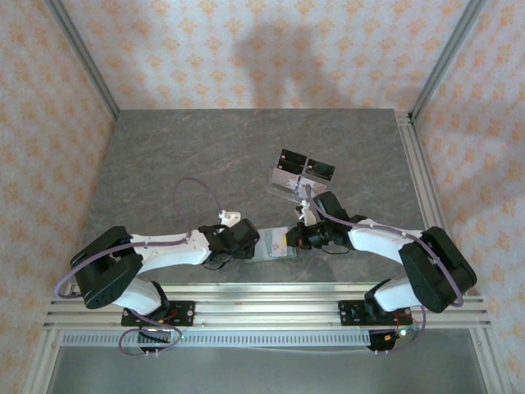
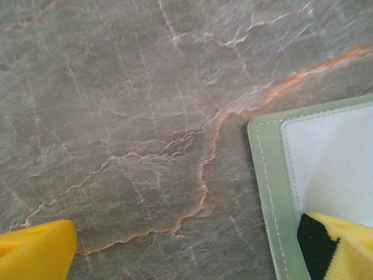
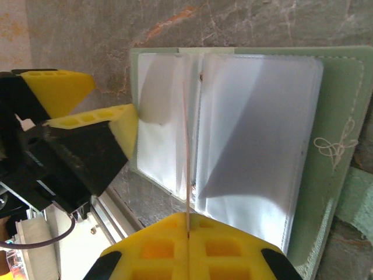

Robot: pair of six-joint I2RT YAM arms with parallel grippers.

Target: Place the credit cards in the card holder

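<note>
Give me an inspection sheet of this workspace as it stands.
Surface: grey veined stone table.
Job's things: green card holder lying open, clear sleeves up; one credit card edge-on over its fold.
Also for the job: clear acrylic stand with more credit cards, behind the holder.
Grippers: left gripper open, one finger over the holder; right gripper shut on the card.
Cables: purple cable looping above the left arm.
Surroundings: patterned walls; aluminium rail at the near edge.

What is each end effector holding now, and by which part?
Right end effector: shut on a card, pinched by its near edge, over the open holder. Left end effector: open, holding nothing.
</note>
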